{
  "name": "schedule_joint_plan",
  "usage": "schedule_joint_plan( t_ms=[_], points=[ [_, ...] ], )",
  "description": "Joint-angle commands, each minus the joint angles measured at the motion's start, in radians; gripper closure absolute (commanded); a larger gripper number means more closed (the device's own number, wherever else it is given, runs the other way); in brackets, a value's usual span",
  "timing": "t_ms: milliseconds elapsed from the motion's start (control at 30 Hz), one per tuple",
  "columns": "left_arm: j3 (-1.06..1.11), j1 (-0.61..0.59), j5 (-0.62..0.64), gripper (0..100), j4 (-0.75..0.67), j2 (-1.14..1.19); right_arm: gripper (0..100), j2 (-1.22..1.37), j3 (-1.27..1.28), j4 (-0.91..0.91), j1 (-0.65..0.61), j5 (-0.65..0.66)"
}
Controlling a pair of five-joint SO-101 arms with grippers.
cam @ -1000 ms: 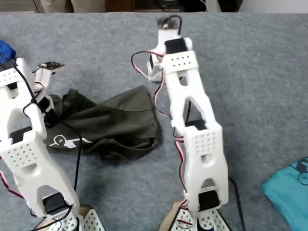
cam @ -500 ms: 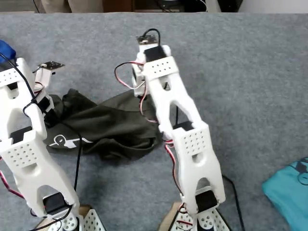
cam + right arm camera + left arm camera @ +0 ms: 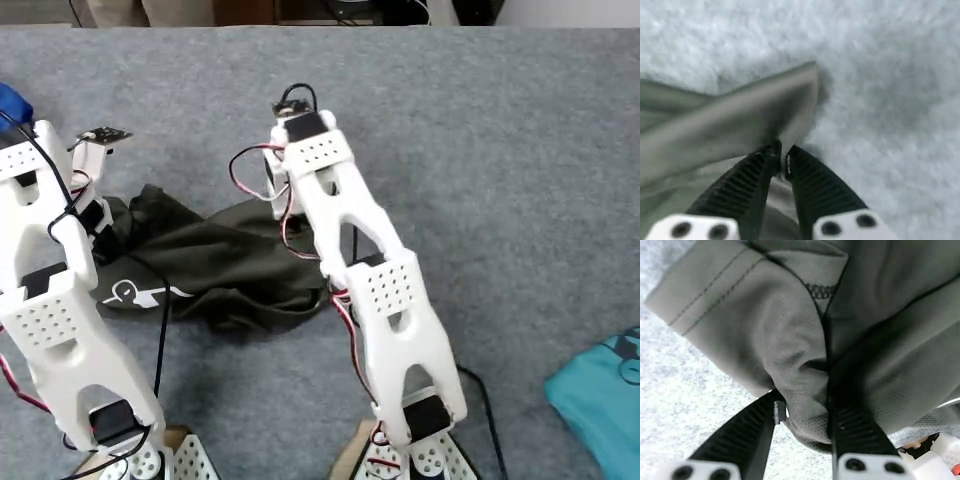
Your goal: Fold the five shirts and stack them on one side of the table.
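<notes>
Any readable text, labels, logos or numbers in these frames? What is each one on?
No words or numbers can be read.
The white print on the dark shirt looks like a graphic mark, too small to read as text.
The dark mark on the teal shirt is cut off at the picture's edge and unreadable.

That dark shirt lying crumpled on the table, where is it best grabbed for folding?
By its edges, not the crumpled middle. The dark shirt lies bunched, so a hem corner gives thin, flat cloth to pinch, coming in from the outer side over the table. The left gripper pinches a fold beside the stitched hem; the right gripper is shut and empty at the far corner.
</notes>
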Motion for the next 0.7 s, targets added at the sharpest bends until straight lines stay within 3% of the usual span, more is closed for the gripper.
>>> schedule_joint_plan(
  t_ms=[0,167,367,667],
  points=[
    [-0.032,-0.011,0.009,85,0.012,-0.059,99.4,-0.079,-0.064,0.060,0.007,-0.011],
    [-0.032,-0.011,0.008,85,0.012,-0.059,99.4,-0.275,0.073,0.060,0.001,-0.008],
    [-0.032,-0.011,0.006,85,0.012,-0.059,99.4,-0.481,0.495,0.054,-0.058,-0.035],
    [-0.034,-0.006,0.005,85,0.012,-0.059,99.4,-0.591,0.914,-0.031,-0.082,-0.071]
  ],
)
